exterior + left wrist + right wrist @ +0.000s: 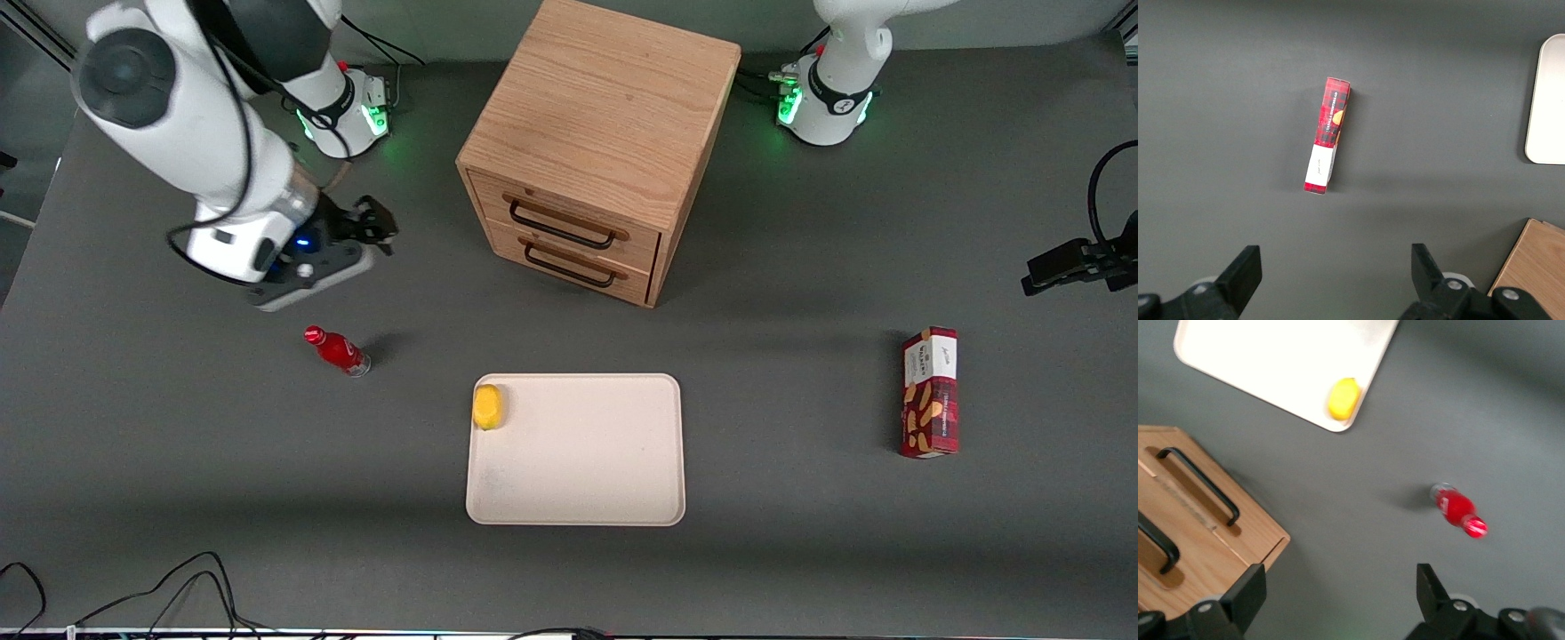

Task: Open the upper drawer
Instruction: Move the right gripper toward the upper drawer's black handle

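Cream plastic tray lies nearest the front camera, a yellow fruit in one corner. A red bottle stands slightly farther off, toward the working arm's end. Above the table and farther still, the gripper hangs with fingers spread, holding nothing, well apart from the cabinet. Its upper drawer sits closed, above the lower drawer.
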